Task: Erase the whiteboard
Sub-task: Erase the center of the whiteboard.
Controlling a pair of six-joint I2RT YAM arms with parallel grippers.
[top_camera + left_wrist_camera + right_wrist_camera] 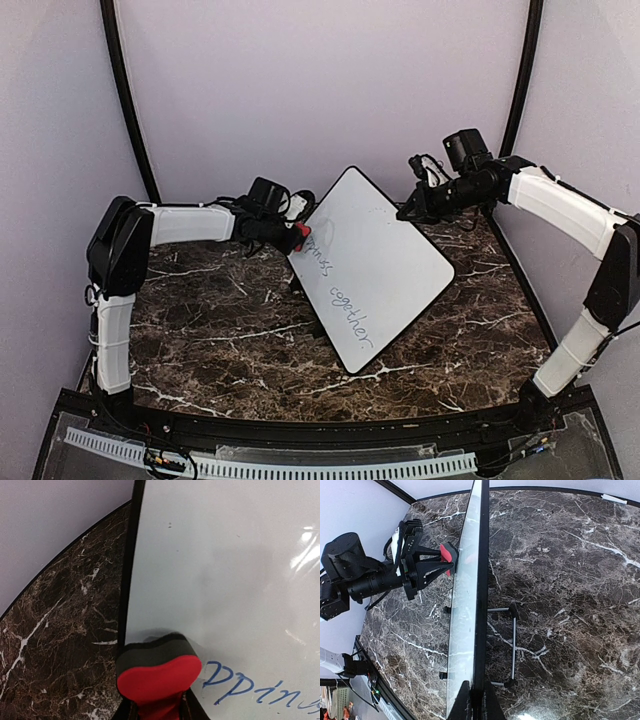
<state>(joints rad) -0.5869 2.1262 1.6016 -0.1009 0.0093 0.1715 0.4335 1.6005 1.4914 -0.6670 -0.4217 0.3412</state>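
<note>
The whiteboard (378, 262) is standing tilted in the middle of the dark marble table (210, 340), leaning back on a thin wire stand (513, 645) that is showing behind it in the right wrist view. The left gripper (159, 710) is clamping a red eraser (160, 675) between its fingers and is holding the eraser's dark felt face against the board near its left edge, just above the blue handwriting (250, 687). Close up, the letters "ppin" are reading clearly (the eraser is sitting right where that word begins). From above, the lower word is looking like "together". The right gripper (475, 705) is pinching the board's thin black edge, its fingers closed on either side.
</note>
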